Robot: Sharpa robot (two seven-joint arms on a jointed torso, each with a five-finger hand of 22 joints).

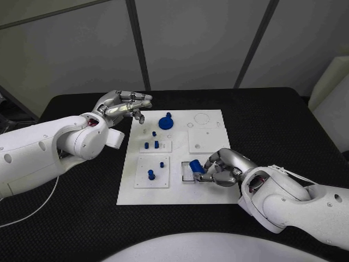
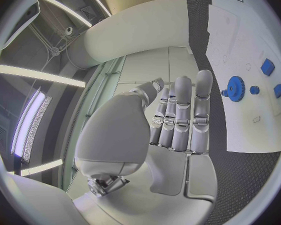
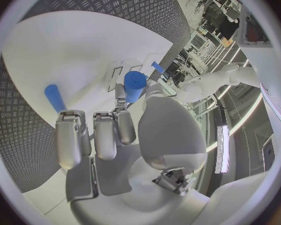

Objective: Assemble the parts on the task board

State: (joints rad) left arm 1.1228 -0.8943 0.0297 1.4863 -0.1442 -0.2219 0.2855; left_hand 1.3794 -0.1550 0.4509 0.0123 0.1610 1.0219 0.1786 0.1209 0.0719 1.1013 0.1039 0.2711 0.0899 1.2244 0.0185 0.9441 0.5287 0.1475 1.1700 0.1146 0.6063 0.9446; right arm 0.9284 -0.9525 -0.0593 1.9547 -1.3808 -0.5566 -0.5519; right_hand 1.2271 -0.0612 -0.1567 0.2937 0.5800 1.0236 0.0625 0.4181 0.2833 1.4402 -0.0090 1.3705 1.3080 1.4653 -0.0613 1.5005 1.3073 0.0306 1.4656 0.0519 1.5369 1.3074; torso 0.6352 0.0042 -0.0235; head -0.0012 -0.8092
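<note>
My right hand (image 1: 222,168), lower right of frame, pinches blue cylinder (image 1: 197,166), axis tilted, just above board (image 1: 143,194) recess. Left hand (image 1: 125,105) upper left, farther, fingers loosely curled, empty.

No legible text, label, number or sign anywhere.

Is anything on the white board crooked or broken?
Nothing looks broken. The blue gear and the small blue pegs sit neatly on the task board. The right hand holds a blue cylinder just above the board.
</note>
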